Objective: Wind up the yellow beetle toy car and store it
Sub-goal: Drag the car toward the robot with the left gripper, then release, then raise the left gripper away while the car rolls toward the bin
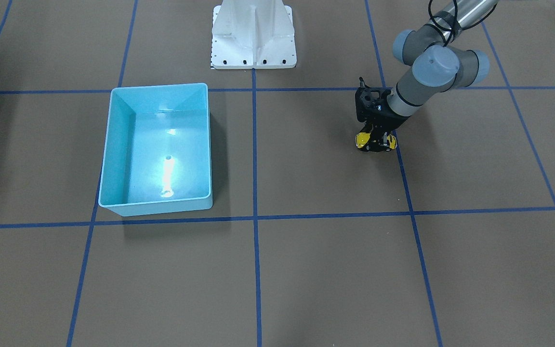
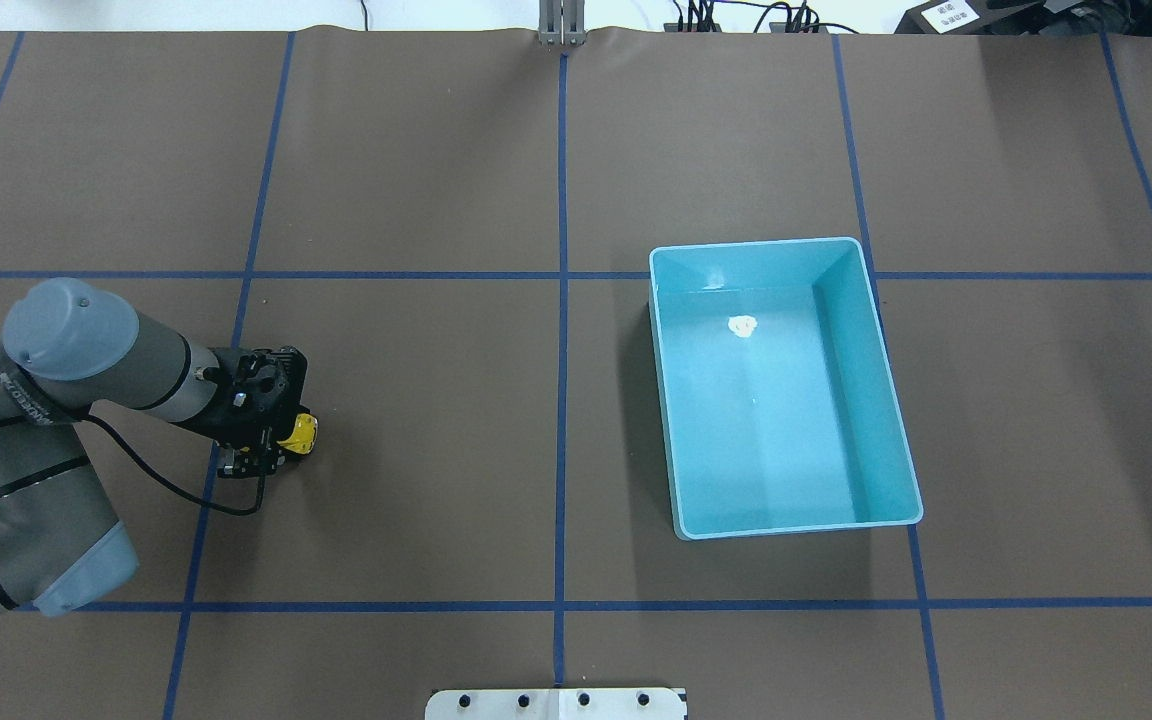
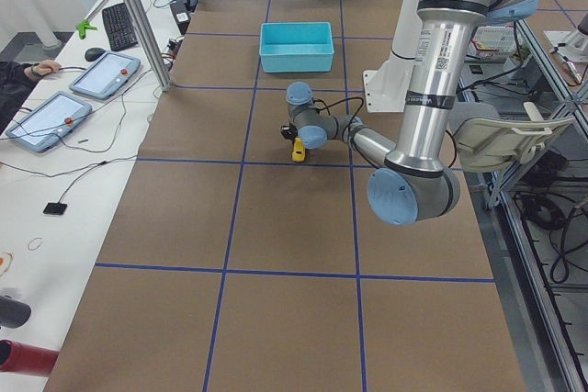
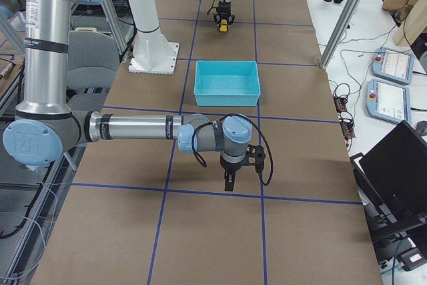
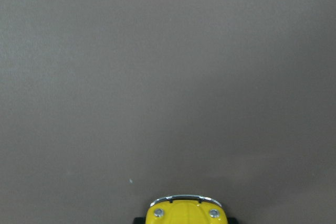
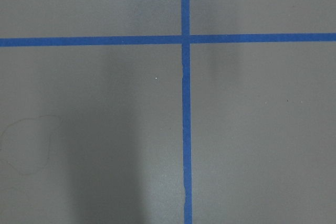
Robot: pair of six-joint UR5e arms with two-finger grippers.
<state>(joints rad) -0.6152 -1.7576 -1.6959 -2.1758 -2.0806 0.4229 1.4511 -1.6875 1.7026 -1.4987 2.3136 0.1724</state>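
The yellow beetle toy car [image 1: 362, 140] stands on the brown table on my left side, its yellow ends showing on either side of my left gripper [image 1: 376, 142]. The gripper comes down over the car's middle and is shut on it. The car also shows in the overhead view [image 2: 301, 432], the left side view [image 3: 298, 150] and, as a yellow nose with a chrome bumper, at the bottom of the left wrist view [image 5: 185, 213]. My right gripper [image 4: 229, 179] hangs above bare table far from the car, and it is wide open.
A light blue bin [image 2: 781, 243] stands open on the right half of the table, with a small white spot on its floor; it also shows in the front view [image 1: 106, 159]. The white robot base [image 1: 253, 38] stands at the table's edge. Blue tape lines cross the surface.
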